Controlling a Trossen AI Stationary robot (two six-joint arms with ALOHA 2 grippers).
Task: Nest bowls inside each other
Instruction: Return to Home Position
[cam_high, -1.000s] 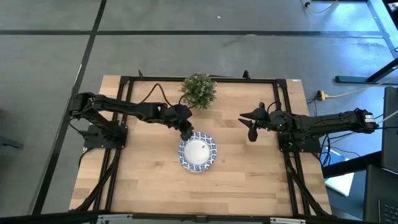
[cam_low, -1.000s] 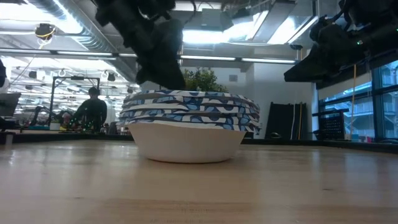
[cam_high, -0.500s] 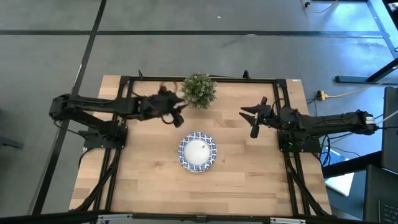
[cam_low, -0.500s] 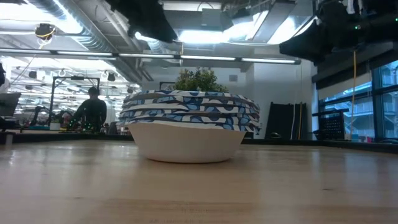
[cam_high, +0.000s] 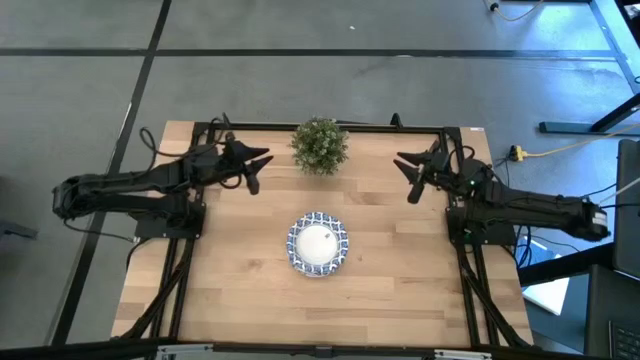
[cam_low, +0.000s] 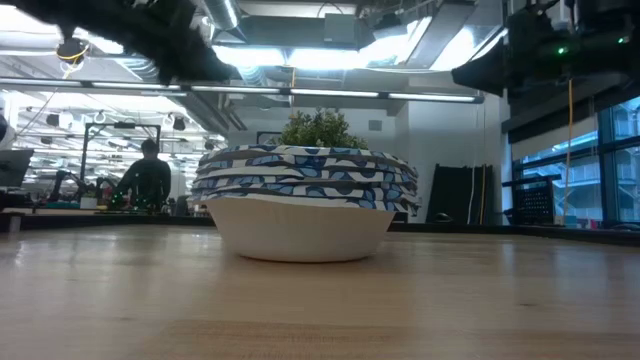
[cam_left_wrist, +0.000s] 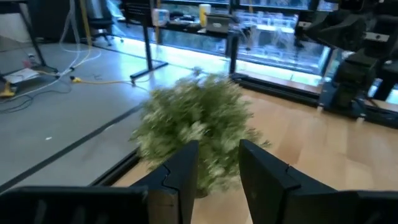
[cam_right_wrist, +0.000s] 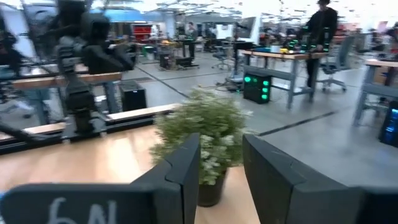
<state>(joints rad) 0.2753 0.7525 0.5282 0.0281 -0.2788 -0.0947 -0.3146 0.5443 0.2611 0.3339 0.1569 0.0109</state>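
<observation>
High view looks straight down, low sits table-level near bowls (cam_low: 305, 205), wrists face plant (cam_left_wrist: 186, 118).

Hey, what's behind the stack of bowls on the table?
The plant: its leafy top shows above the bowls, but its pot is hidden by them. The left gripper and right gripper hang open on either side of the plant.

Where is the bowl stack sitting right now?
In the high view the nested bowls sit at the table's centre, on the near side of the plant, clear of both the left gripper and the right gripper flanking that plant.
</observation>
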